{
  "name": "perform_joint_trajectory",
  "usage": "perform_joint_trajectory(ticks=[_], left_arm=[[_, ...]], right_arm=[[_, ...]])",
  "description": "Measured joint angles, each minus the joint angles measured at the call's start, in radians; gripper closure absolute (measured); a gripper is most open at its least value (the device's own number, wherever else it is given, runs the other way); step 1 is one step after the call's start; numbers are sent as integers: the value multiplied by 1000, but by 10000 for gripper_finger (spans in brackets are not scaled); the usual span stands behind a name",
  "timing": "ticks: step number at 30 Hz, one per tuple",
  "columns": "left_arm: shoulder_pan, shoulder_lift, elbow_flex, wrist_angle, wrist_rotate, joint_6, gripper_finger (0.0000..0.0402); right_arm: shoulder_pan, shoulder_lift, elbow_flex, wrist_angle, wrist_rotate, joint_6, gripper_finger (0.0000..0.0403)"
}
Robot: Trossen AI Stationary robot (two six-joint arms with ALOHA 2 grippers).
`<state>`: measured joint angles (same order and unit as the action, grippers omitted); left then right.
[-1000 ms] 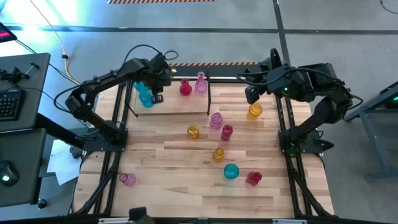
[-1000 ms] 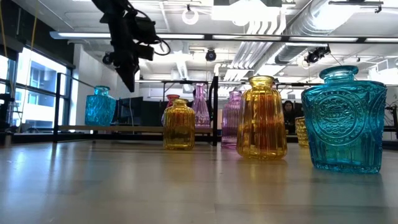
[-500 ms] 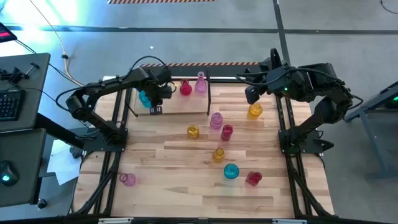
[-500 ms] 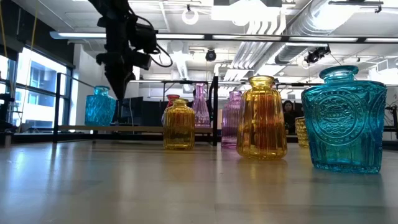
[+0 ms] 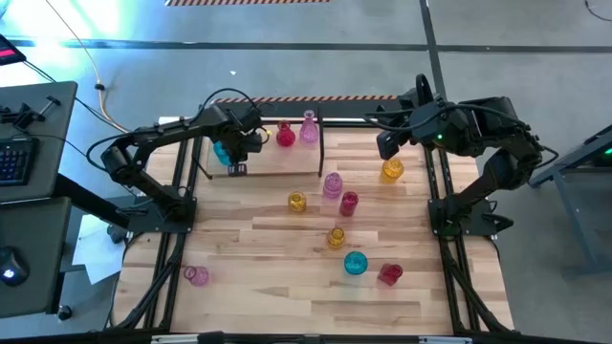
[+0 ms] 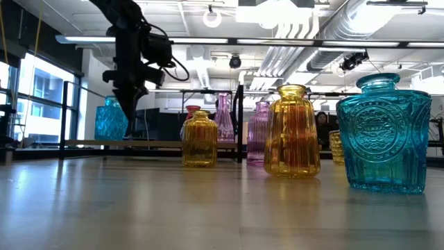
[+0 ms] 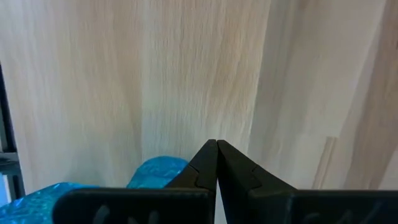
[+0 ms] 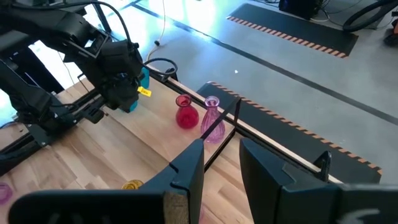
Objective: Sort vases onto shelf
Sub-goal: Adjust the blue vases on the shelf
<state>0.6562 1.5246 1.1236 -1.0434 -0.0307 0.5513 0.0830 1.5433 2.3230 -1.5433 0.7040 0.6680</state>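
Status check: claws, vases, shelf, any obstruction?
Left claw shut, empty, beside cyan vase on shelf. Right claw open, empty, waiting. Eight vases unsorted. No obstruction.

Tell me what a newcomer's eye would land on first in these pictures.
Bright glass vases are scattered over the wooden tabletop, with a big cyan vase and an amber vase looming nearest in the low view. At the far edge, the left pincer, shut and empty, hangs over the shelf beside a cyan vase.

Three vases [image 5: 285, 136] on shelf [image 5: 287, 161]
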Motion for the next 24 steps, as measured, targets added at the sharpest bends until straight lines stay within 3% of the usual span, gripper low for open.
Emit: perform_joint_trajectory(ticks=[24], left_arm=[[89,-1,0,-63,-4,29,401]], right_arm=[[5,0,0,0,-1,6,316]])
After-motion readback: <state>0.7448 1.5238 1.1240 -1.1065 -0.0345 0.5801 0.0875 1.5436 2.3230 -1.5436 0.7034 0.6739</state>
